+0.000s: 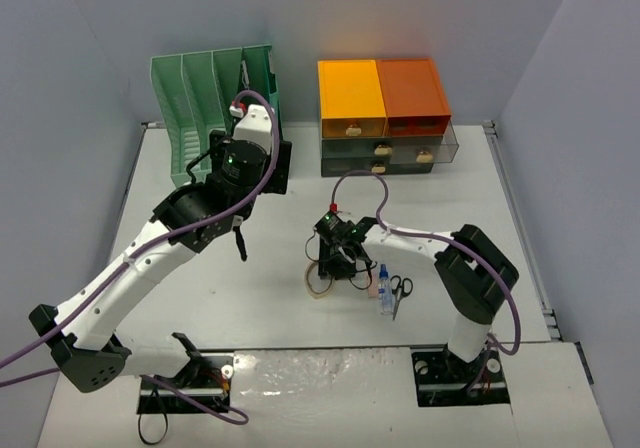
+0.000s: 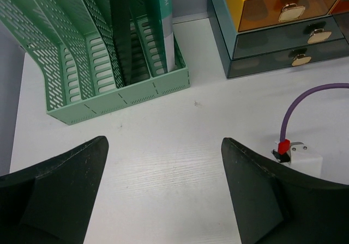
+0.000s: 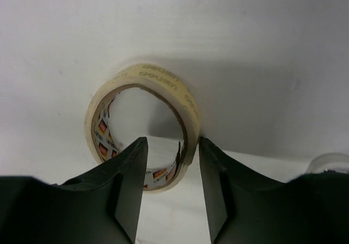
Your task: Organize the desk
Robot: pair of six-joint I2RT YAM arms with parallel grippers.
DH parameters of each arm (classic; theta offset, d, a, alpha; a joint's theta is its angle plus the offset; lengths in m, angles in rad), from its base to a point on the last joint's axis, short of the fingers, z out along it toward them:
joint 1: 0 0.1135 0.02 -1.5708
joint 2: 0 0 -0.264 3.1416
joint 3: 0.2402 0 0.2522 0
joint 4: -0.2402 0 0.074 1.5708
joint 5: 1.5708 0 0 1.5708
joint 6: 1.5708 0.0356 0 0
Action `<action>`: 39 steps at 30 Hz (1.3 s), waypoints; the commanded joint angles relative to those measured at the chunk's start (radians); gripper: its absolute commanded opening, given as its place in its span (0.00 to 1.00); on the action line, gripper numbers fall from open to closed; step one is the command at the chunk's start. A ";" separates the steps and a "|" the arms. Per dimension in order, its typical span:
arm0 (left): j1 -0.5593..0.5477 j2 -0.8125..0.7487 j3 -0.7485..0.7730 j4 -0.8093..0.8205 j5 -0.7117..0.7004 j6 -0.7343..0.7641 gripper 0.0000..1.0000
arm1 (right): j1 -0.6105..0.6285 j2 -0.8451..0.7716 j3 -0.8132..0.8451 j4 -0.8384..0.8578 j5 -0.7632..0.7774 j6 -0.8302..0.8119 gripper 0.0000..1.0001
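The left and near-middle worktop (image 1: 265, 308) lies bare and passable, as does the narrow lane between the green file rack (image 1: 205, 103) and the drawer cabinet (image 1: 385, 118) along the far edge. Right of centre, a tape roll (image 1: 320, 280), a small bottle (image 1: 385, 293) and scissors (image 1: 399, 290) crowd together, with the right end effector (image 3: 173, 146) straddling the roll's wall.

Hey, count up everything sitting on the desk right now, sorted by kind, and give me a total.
File rack: 1
Folder standing in the rack: 1
Drawer cabinet: 1
Tape roll: 1
Scissors: 1
Small blue-capped bottle: 1
Small pink block: 1
Total: 7
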 commanded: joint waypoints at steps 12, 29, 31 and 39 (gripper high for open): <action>0.031 -0.046 0.030 0.024 0.012 0.038 0.82 | 0.016 0.012 0.132 0.039 0.113 0.041 0.00; 0.034 -0.048 -0.007 0.046 0.047 -0.006 0.82 | -0.371 -0.190 0.668 -0.170 0.264 -0.108 0.00; 0.034 -0.046 -0.005 0.044 0.051 -0.008 0.82 | -0.429 -0.179 0.682 -0.167 0.283 -0.090 0.00; 0.034 -0.043 0.005 0.035 0.051 -0.001 0.82 | -0.521 -0.124 0.687 -0.112 0.356 -0.032 0.00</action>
